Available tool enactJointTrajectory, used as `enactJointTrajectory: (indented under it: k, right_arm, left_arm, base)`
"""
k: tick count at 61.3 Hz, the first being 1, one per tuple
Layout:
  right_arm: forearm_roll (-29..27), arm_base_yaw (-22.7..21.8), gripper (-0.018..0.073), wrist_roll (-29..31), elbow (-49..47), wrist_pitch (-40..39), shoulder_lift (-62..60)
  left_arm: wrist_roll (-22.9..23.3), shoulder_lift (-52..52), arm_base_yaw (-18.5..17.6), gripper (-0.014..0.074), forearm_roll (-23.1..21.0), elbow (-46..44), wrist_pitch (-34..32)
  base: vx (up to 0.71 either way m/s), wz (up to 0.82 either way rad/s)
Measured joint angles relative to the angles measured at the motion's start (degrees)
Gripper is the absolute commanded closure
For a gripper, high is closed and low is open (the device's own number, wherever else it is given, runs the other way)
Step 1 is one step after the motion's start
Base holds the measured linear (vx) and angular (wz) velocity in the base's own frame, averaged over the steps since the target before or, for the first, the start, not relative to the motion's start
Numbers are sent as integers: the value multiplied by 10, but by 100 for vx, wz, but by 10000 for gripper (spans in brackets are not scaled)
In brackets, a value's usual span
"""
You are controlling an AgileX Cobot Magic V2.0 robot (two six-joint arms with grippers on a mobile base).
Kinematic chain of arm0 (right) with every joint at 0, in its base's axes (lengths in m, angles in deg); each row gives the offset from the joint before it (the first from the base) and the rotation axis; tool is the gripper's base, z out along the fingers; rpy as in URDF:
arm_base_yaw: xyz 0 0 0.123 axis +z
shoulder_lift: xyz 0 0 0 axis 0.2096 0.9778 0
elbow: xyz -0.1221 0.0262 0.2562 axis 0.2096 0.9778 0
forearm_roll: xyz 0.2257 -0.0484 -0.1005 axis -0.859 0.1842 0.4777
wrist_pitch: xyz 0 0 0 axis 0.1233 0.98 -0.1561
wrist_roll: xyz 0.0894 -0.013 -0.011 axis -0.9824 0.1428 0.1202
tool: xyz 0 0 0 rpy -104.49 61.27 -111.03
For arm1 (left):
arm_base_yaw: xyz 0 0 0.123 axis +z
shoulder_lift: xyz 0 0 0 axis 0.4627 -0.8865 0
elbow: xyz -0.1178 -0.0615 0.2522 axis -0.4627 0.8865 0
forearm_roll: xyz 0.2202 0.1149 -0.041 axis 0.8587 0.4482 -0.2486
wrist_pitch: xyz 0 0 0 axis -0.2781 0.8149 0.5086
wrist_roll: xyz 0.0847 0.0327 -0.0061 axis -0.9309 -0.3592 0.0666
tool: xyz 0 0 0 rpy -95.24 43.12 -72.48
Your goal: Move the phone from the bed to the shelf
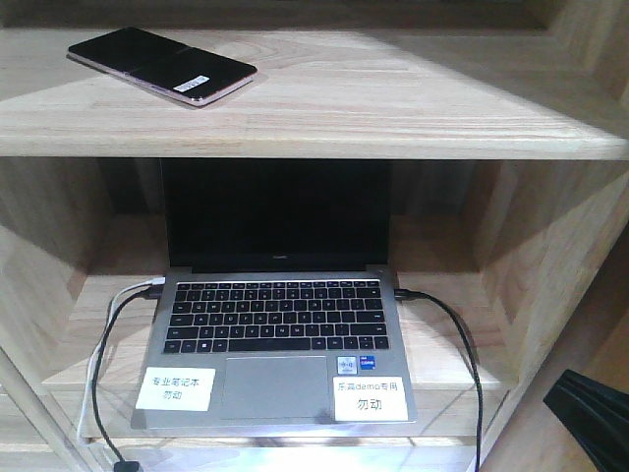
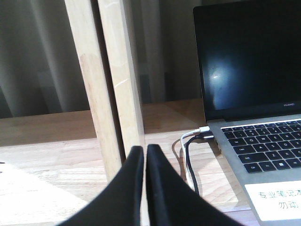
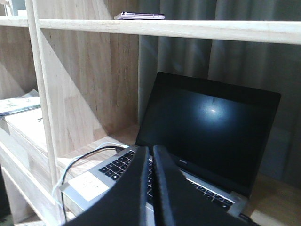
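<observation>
**A:** Where's the phone, and what are your grippers doing?

**B:** The phone [image 1: 162, 66] lies flat on the upper board of the shelf [image 1: 413, 108], toward its left end and near the back, turned a little askew, sticker end nearest you. In the right wrist view you see it edge-on on that same board. Below it, in the lower compartment, an open laptop [image 1: 280, 339] sits with cables [image 1: 462, 364] plugged in on both sides. The bed isn't in any view.

**A:** And the grippers?

**B:** Your left gripper [image 2: 145, 153] has its fingers pressed nearly together with nothing between them, pointing at an upright post [image 2: 120, 84] left of the laptop. Your right gripper [image 3: 150, 157] is closed the same way, empty, low in front of the laptop.

**A:** So the job looks done?

**B:** I'd judge so: the phone rests on the shelf and neither gripper is touching it.

**A:** If you had to take it again?

**B:** Expect it to be light, stiff and slippery, with a glass face that could crack if dropped. It's thin and flat on the board, so you'd pinch across the two long metal edges near the middle, not the glossy face.
</observation>
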Motion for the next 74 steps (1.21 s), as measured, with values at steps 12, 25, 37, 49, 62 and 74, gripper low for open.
enactJointTrajectory:
  k: [12,25,37,49,62,74]
  right_arm:
    - [135,2,562,-132,0,0,0]
    - [396,2,562,-408,0,3,0]
    - [491,-10,562,-508,0,6,0]
    - [500,-80,562,-507,0,35,0]
    - [508,-173,562,-507,26,44,-38]
    - [510,-248,562,-507,86,43,-108]
  left_arm:
    - [0,0,0,596,0,0,0]
    - [0,0,0,596,0,0,0]
    - [0,0,0,596,0,0,0]
    - [0,0,0,596,0,0,0]
    - [0,0,0,596,0,0,0]
    - [0,0,0,596,0,0,0]
  base:
    - [0,0]
    - [0,0]
    - [0,0]
    - [0,0]
    - [0,0]
    - [0,0]
